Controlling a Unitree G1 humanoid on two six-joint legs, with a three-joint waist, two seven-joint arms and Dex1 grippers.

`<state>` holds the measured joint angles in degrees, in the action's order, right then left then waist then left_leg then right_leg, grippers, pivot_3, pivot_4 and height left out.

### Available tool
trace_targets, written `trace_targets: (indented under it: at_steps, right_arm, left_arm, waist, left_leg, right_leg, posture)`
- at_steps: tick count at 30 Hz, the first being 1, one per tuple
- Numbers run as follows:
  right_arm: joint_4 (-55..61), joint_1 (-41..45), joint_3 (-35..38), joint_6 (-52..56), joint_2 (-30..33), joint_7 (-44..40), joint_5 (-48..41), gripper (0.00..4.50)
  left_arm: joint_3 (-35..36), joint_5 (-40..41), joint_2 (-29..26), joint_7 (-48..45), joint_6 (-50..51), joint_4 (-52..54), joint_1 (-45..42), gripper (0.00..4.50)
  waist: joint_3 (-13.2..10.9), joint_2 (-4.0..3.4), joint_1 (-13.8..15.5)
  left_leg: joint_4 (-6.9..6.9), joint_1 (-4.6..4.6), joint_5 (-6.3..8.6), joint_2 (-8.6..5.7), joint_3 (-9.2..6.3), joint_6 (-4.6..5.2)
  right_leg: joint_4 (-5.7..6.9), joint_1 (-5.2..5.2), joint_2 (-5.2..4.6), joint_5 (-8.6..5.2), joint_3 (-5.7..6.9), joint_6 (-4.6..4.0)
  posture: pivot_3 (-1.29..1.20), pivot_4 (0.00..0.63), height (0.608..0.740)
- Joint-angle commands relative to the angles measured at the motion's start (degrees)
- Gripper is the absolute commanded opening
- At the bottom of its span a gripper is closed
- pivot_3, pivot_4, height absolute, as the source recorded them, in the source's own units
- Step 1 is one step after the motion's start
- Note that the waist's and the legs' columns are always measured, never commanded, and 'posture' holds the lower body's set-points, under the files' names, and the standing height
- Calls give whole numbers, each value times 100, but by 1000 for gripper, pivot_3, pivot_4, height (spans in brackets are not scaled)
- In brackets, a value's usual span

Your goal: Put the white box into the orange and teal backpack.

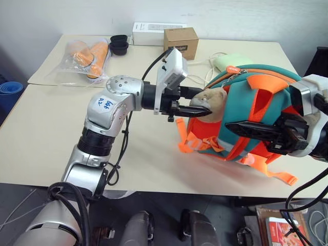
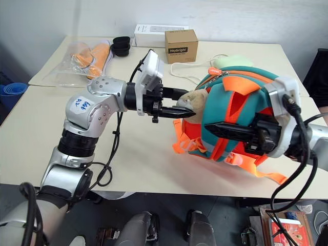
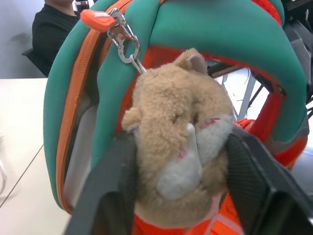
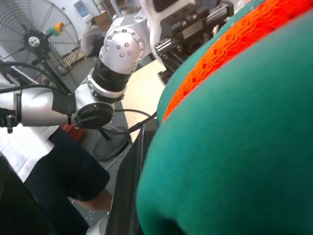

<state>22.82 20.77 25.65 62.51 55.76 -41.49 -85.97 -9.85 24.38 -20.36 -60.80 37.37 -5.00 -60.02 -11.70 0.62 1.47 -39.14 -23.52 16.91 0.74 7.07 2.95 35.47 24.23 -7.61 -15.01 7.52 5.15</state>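
Note:
The orange and teal backpack (image 1: 241,97) stands upright on the right half of the table (image 1: 46,133), straps facing me. My left gripper (image 1: 201,110) reaches in from the left and is closing on the backpack's tan plush animal head (image 3: 176,127). One black finger presses each side of the head. My right gripper (image 2: 212,126) lies across the strap side of the backpack, pointing left, shut on its teal fabric (image 4: 234,147). The backpack's orange zipper (image 3: 73,122) gapes at the top. The white box is in view.
Along the table's far edge lie a long white carton (image 1: 156,32), a brown cardboard cube (image 1: 181,42), black cups (image 1: 119,44) and a plastic bag of orange items (image 1: 87,56). A pale green object (image 1: 228,61) and white cable lie behind the backpack. A person in black (image 3: 54,24) sits beyond.

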Motion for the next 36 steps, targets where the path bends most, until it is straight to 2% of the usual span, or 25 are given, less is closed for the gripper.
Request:
trace_targets:
  at_steps: [1,3,5,10,14,19,26,29,33,36]
  right_arm:
    - [136,-92,335,-182,91,33,-116,0]
    - [145,-171,367,-205,103,30,-88,0]
    - [139,-276,416,-208,126,11,-16,0]
    - [93,-553,672,-202,226,-102,-4,0]
    - [88,-792,883,-229,290,-196,21,0]
    - [14,-897,968,-385,234,-236,197,0]
    - [136,-829,775,-621,112,-167,417,0]
    - [229,-799,606,-885,10,-117,864,0]
    - [339,-1039,301,-1214,140,-399,1807,0]
    - [233,-1285,178,-1449,310,-799,2404,926]
  left_arm:
    - [236,155,-92,-112,40,-98,-231,1282]
    - [325,192,-141,-163,49,-235,-355,935]
    - [464,196,-264,-210,19,-562,-620,827]
    - [466,-258,-879,-639,-847,-1808,-1141,822]
    - [280,-678,-1237,-1060,-1642,-2579,-1195,822]
    - [-532,-1992,-1425,-1077,-3686,-3103,-517,822]
    - [-1079,-2851,-965,-554,-4813,-3148,293,822]
    - [-1035,-2762,-762,-504,-4601,-2900,529,822]
    - [-684,-2345,-665,-577,-3743,-2365,676,822]
    - [-354,-1878,-801,-766,-2932,-1853,923,1757]
  waist:
    - [0,0,-2]
    - [0,0,-3]
    - [0,1,3]
    - [0,0,-16]
    - [0,0,-25]
    - [0,0,-7]
    - [0,2,-7]
    - [1,2,-11]
    - [1,1,-5]
    - [1,1,-9]
  left_leg:
    - [0,0,0,0,0,0]
    - [0,-1,0,1,0,0]
    - [0,-2,0,1,0,0]
    - [1,-2,1,0,2,1]
    - [9,3,2,3,24,0]
    - [6,7,8,0,34,10]
    - [3,2,14,1,36,17]
    - [3,4,15,3,37,18]
    - [3,6,15,3,38,19]
    - [3,3,15,2,38,19]
  right_leg:
    - [0,0,0,0,0,0]
    - [0,0,0,0,0,0]
    - [0,0,0,0,0,0]
    - [-2,2,3,0,6,0]
    - [4,16,8,0,14,0]
    - [1,16,-2,0,10,1]
    - [-6,20,-16,3,-11,0]
    - [-22,18,-23,4,-13,1]
    - [-20,17,-30,5,-9,2]
    - [-4,17,-8,5,-8,2]
  posture:
    - [0,150,740]
    - [0,150,740]
    - [0,150,740]
    - [0,150,740]
    - [0,150,740]
    - [0,150,740]
    - [0,150,740]
    - [0,150,740]
    - [0,150,740]
    - [0,150,740]
